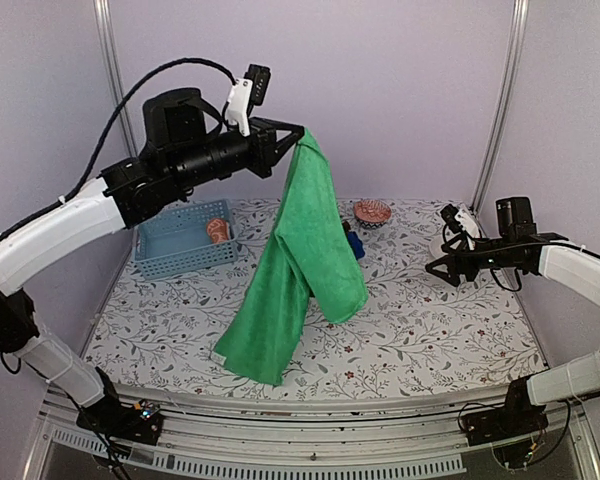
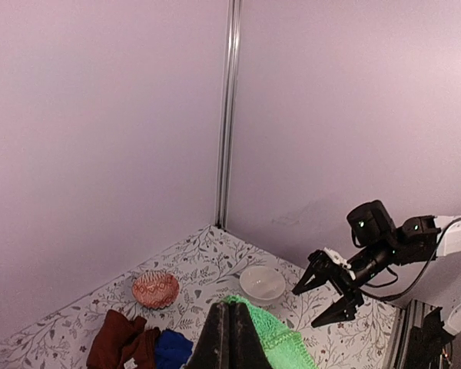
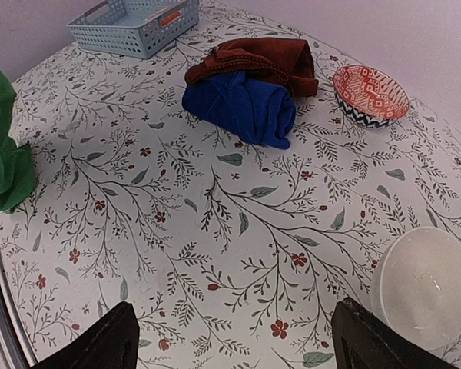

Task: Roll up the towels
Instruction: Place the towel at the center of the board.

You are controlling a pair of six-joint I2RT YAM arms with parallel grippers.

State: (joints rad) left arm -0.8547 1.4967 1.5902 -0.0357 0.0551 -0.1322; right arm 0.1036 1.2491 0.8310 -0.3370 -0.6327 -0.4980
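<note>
My left gripper [image 1: 298,136] is raised high and shut on a corner of the plain green towel [image 1: 302,260], which hangs down with its lower end clear of the table. The left wrist view shows the shut fingers [image 2: 230,319] with green cloth [image 2: 284,338] beside them. The deep blue towel [image 3: 242,104] and the rust-brown towel [image 3: 257,58] lie crumpled together at the back. The orange towel [image 1: 218,230] lies in the basket. My right gripper [image 1: 438,274] is open and empty above the table's right side [image 3: 234,338].
The light blue slotted basket [image 1: 175,250] stands at the back left. A red patterned bowl [image 1: 373,211] sits at the back centre [image 3: 370,92]. A small white bowl [image 3: 426,284] sits just behind my right gripper. Purple walls enclose the table.
</note>
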